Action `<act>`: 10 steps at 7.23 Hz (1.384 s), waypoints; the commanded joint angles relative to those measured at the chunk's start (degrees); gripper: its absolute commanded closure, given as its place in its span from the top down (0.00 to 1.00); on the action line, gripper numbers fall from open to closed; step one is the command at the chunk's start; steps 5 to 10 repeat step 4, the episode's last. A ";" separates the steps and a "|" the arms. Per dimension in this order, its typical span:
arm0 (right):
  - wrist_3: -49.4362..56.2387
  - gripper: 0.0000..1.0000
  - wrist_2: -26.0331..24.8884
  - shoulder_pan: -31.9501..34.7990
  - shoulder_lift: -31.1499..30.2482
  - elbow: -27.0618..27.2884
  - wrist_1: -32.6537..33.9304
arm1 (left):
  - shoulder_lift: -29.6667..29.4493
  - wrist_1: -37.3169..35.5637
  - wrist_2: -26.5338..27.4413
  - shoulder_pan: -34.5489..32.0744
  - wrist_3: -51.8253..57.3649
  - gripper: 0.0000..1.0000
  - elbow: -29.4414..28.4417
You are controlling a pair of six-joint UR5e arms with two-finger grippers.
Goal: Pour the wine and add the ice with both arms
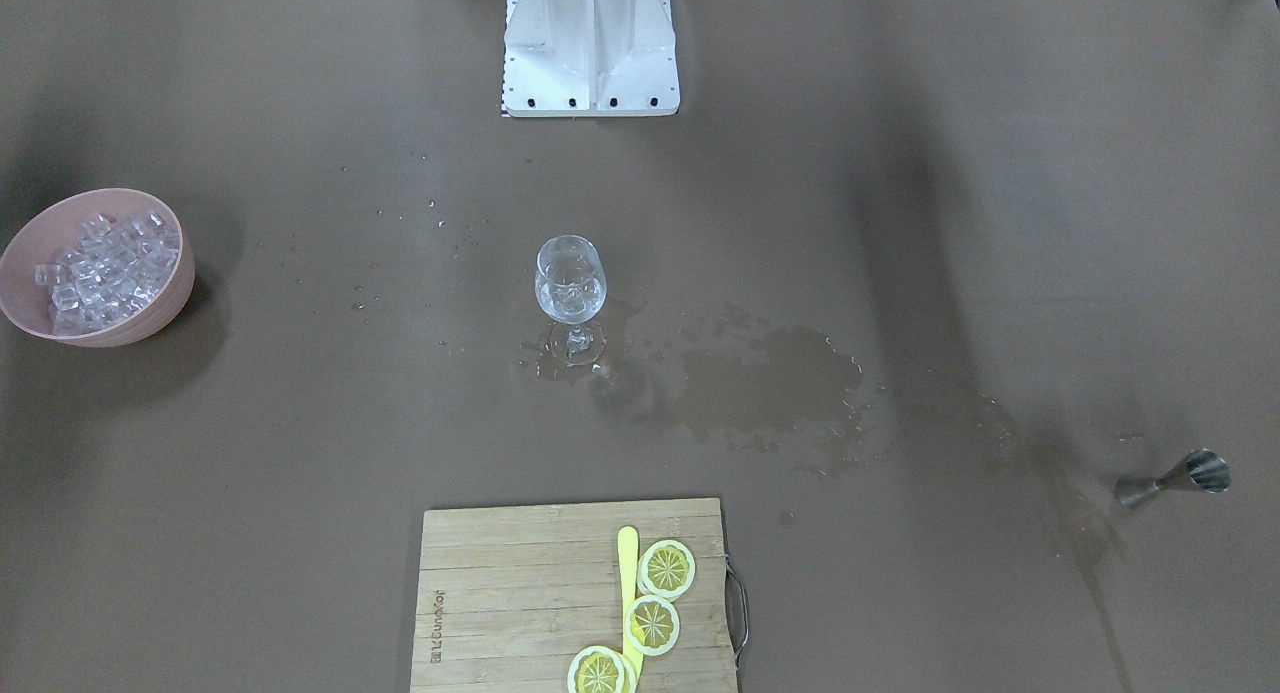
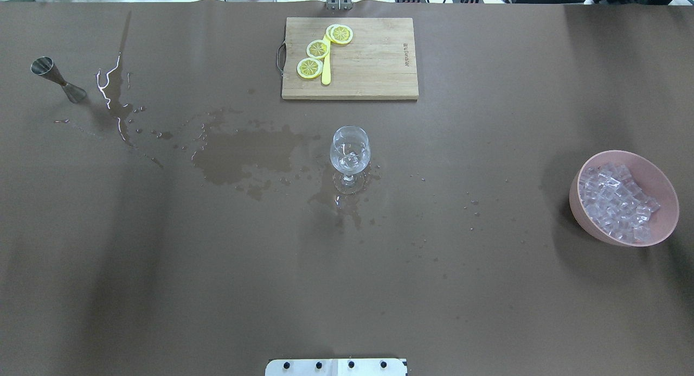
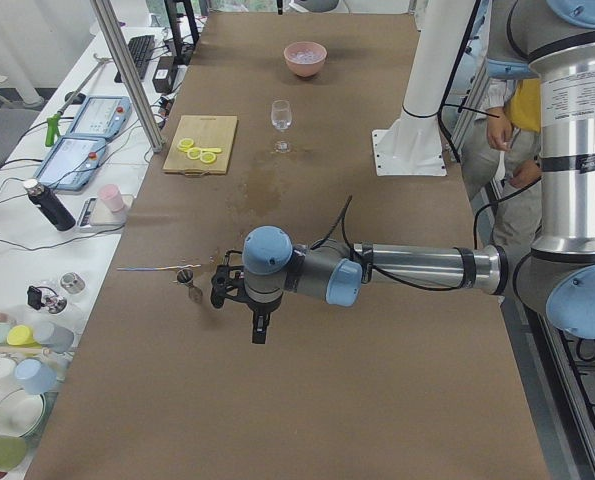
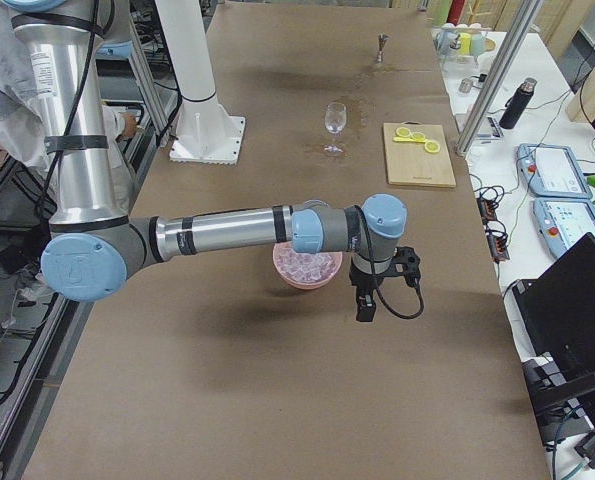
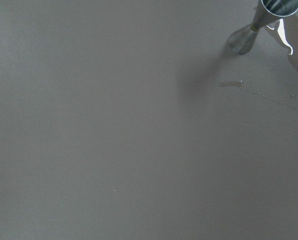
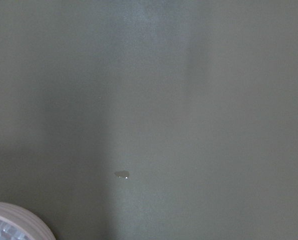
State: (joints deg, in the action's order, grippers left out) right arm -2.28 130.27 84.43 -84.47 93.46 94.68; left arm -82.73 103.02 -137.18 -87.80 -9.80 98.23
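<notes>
A stemmed wine glass (image 1: 570,283) stands upright mid-table with a little clear liquid, the wine, and what looks like ice in its bowl; it also shows in the overhead view (image 2: 349,151). The ice (image 2: 618,202) fills a pink bowl (image 2: 585,221) at the robot's right. A steel jigger (image 2: 57,78) stands at the robot's left. My left gripper (image 3: 260,325) hangs above the table just beside the jigger (image 3: 187,278). My right gripper (image 4: 365,308) hangs beside the pink bowl (image 4: 307,270). Both show only in the side views, and both are open.
A wet spill (image 2: 244,153) spreads from the glass toward the jigger. A wooden cutting board (image 2: 374,61) with lemon slices (image 2: 317,49) and a yellow knife lies at the far edge. The white stand (image 1: 590,43) is at the robot's base. A person stands behind the robot.
</notes>
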 commanded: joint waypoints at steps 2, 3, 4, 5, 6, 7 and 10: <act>-0.36 1.00 1.30 0.03 -0.16 -0.38 0.24 | 0.20 0.16 -0.02 0.09 0.04 0.99 -0.14; -0.36 1.00 1.30 0.03 -0.16 -0.30 0.24 | 0.20 0.25 -0.11 0.09 0.04 0.99 0.11; -0.27 1.00 1.04 0.03 -0.08 -0.30 0.24 | 0.20 0.34 -0.20 0.09 0.04 0.99 0.38; -0.27 1.00 1.04 0.03 -0.08 -0.30 0.24 | 0.20 0.34 -0.20 0.09 0.04 0.99 0.38; -0.27 1.00 1.04 0.03 -0.08 -0.30 0.24 | 0.20 0.34 -0.20 0.09 0.04 0.99 0.38; -0.27 1.00 1.04 0.03 -0.08 -0.30 0.24 | 0.20 0.34 -0.20 0.09 0.04 0.99 0.38; -0.27 1.00 1.04 0.03 -0.08 -0.30 0.24 | 0.20 0.34 -0.20 0.09 0.04 0.99 0.38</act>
